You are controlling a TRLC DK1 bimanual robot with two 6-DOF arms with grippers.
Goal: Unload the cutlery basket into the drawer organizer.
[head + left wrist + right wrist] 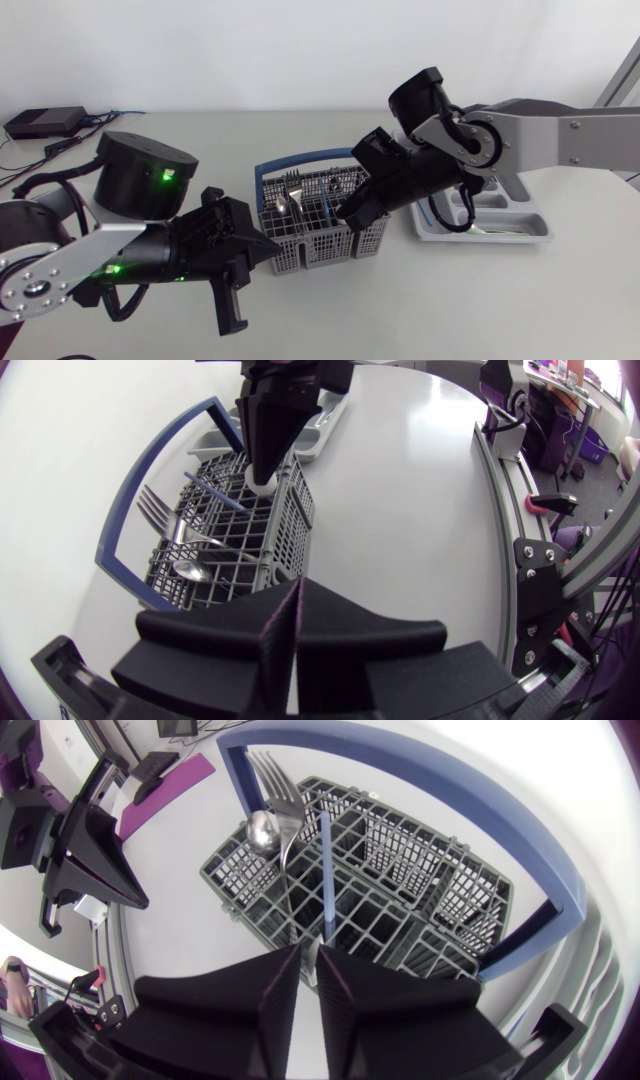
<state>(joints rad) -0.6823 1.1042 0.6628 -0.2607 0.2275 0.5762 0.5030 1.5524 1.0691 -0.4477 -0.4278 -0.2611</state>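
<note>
bench (330,310): pale grey, smooth | flat black box (45,121): far left corner of bench | dark cables (72,143): trailing beside box

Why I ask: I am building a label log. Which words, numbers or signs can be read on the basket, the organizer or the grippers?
None: no view shows legible text.
The cutlery basket, the drawer organizer, the left gripper and the right gripper show no readable print, number or sign.
</note>
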